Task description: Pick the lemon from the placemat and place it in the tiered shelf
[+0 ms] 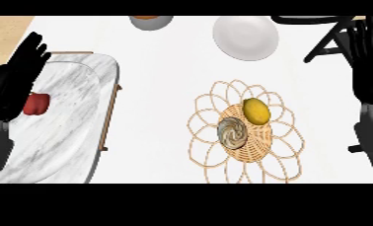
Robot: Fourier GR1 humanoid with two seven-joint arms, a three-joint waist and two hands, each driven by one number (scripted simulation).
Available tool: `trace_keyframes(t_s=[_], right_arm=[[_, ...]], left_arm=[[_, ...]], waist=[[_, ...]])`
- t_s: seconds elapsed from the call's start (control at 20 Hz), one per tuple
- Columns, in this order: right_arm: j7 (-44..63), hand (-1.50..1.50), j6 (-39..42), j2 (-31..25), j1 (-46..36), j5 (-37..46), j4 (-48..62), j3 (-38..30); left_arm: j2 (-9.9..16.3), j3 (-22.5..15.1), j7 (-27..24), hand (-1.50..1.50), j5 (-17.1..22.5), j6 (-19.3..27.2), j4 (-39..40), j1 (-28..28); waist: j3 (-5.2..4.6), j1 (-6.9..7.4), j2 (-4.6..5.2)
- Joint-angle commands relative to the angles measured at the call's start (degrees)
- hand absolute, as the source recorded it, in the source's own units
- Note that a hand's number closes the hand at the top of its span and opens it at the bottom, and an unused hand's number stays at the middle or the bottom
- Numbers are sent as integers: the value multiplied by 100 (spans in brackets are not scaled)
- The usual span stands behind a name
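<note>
A yellow lemon (256, 110) lies on the woven wicker placemat (207, 156), on its upper right part. Beside the lemon on the mat sits a small marbled grey-brown ball (232, 132). The tiered shelf (69, 116) with its white marble top stands at the left, and a red object (36, 103) rests on it. My left hand (22, 74) is open over the shelf's left side, fingers straight and pointing up. My right hand (362, 72) shows at the right edge, open and holding nothing, to the right of the placemat.
A white plate (246, 37) lies at the back, above the placemat. A grey bowl (151, 21) with something orange in it is cut off at the top. A black stand (324, 37) occupies the upper right corner. Bare white counter lies between shelf and mat.
</note>
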Motion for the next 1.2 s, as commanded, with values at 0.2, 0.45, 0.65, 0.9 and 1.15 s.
trace_keyframes(t_s=[0.2,0.45,0.65,0.9,1.15], right_arm=[[-432,150,1212,-1115,538,285,104,-216],[582,150,957,-1413,827,811,1260,139],[-282,-150,1522,-1241,957,837,1180,212],[-199,-150,2611,-1639,1037,752,595,516],[766,-150,3297,-2242,909,469,-176,537]], left_arm=[[-665,-392,381,0,-95,293,486,929],[-1087,-688,653,0,37,262,591,929],[-1295,-717,318,0,-69,275,804,1117],[-1437,-815,331,0,-254,472,750,1193],[-1255,-552,206,0,-147,142,991,1183]], waist=[[-100,173,56],[-99,242,101],[-97,204,78],[-103,143,42],[-116,107,25]])
